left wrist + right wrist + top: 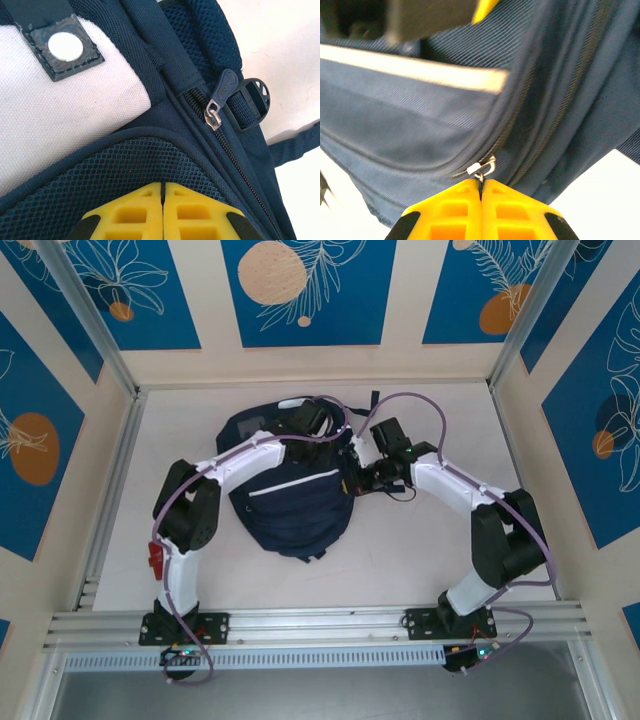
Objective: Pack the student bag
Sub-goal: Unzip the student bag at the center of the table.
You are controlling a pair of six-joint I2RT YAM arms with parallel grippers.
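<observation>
Sitting closed at the student bag [290,510], left tool [163,186] meets mesh [150,160]; right tool [481,182] pinches zipper pull [485,167].

1. Overhead view: bright, even, diffuse light from above. Only faint soft shadows beside the arms [250,455] on the pale table [420,550]. Slight bowing of the frame rails [320,625] toward the edges.
2. Left wrist view: crisp on the mesh of the student bag [150,160] and the zipper pull [220,97]. Small glare on the metal snap [65,46] – table at upper right washed out to near white.
3. Right wrist view: soft all over, with a smeared white stripe [420,70] and a dark blurred mass along the top. Yellow fingers [455,215] out of focus at the bottom.
</observation>
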